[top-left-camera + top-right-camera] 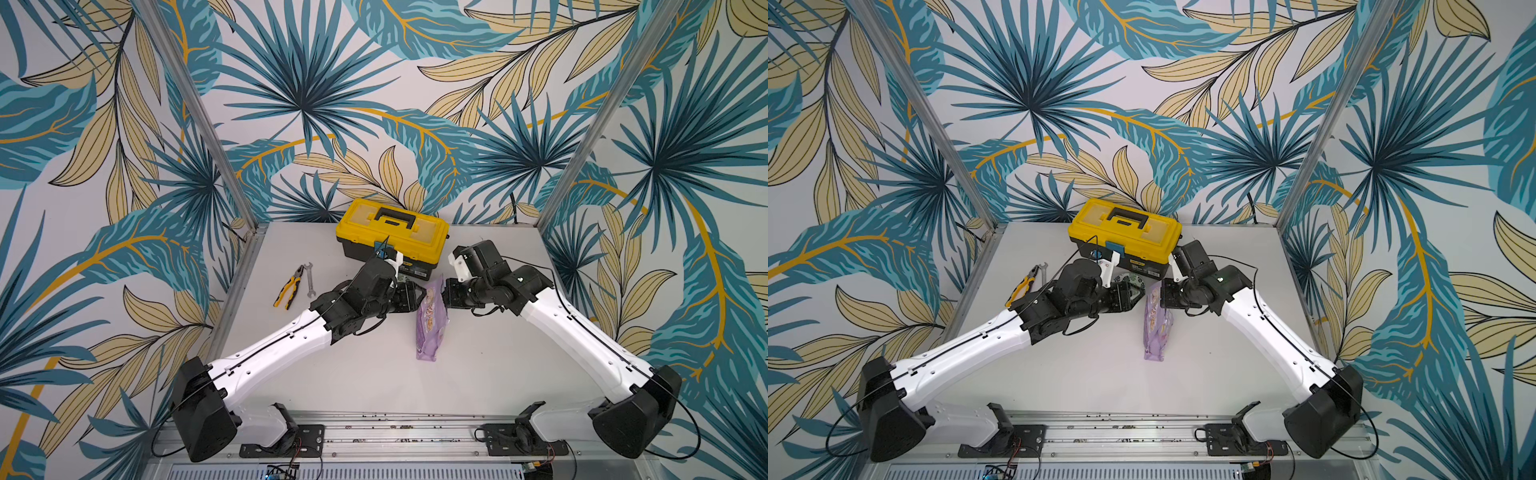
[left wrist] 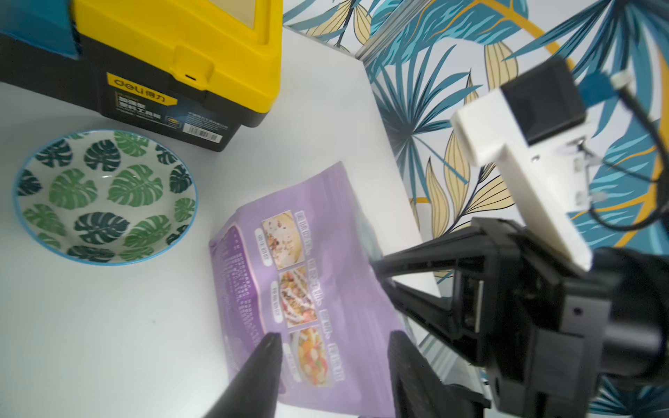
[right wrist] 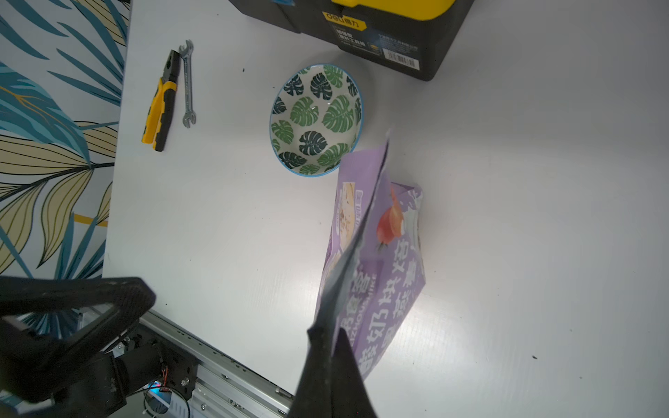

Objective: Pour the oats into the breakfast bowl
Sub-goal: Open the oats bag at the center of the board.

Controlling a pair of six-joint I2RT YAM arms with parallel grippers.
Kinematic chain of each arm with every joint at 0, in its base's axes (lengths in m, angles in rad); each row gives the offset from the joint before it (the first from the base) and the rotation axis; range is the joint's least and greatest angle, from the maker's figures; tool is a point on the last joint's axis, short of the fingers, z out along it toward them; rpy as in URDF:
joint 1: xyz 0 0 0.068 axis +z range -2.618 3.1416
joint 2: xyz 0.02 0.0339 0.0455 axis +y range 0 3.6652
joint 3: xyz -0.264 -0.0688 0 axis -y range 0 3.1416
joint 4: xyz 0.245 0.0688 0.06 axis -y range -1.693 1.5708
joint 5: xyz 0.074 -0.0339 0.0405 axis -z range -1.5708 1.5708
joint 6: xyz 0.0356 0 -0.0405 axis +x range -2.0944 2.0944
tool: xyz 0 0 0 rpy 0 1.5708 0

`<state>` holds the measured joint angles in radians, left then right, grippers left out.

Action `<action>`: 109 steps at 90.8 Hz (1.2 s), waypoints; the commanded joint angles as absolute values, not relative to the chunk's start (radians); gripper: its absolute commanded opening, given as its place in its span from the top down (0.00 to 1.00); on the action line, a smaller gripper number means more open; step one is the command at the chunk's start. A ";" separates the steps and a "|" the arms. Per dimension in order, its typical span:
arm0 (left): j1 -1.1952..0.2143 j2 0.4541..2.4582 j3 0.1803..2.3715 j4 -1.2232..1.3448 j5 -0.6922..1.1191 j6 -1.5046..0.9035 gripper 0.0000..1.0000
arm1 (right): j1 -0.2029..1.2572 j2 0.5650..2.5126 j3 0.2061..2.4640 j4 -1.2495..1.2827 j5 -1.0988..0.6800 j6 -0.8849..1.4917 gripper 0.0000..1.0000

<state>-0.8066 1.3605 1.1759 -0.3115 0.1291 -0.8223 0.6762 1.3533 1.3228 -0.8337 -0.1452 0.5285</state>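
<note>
Oats pouch (image 1: 432,316) — light purple, printed with food photos and white text — is standing tall near the middle of the desk (image 1: 374,382), between the two arms; both top views are showing the pouch (image 1: 1156,324) there. The right end effector (image 3: 325,336) is pinching the pouch's flat top edge, its jaws pressing tight on the film with no gap showing in the right wrist view. Whether the pouch's base is touching the desk I cannot tell.

The left end effector (image 2: 333,336) is holding nothing: its jaws are standing parted, and in its own wrist view the printed face of the pouch (image 2: 307,271) is showing through the gap beyond them. In a top view the left end effector (image 1: 420,296) is sitting just beside the pouch's upper part.

The breakfast bowl (image 2: 105,197) is resting upright on the desk just in front of the yellow-and-black toolbox (image 1: 392,232), near the pouch on the left arm's side, its green leaf print facing up. In a top view only a sliver of the bowl (image 1: 1128,279) is peeking out past the left arm. Pliers (image 1: 289,289) and a wrench (image 1: 309,280) are lying side by side toward the desk's left edge — well apart from the bowl.
</note>
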 commanded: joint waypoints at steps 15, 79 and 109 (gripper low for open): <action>-0.795 1.442 1.193 -0.186 0.219 -0.900 0.38 | 0.643 1.243 1.112 -0.588 -0.363 0.649 1.00; -0.794 1.556 1.225 -0.177 0.186 -0.892 0.60 | 0.630 1.204 1.042 -0.552 -0.369 0.668 1.00; -0.814 1.571 1.263 -0.286 0.155 -0.820 0.65 | 0.629 1.211 1.069 -0.539 -0.383 0.650 1.00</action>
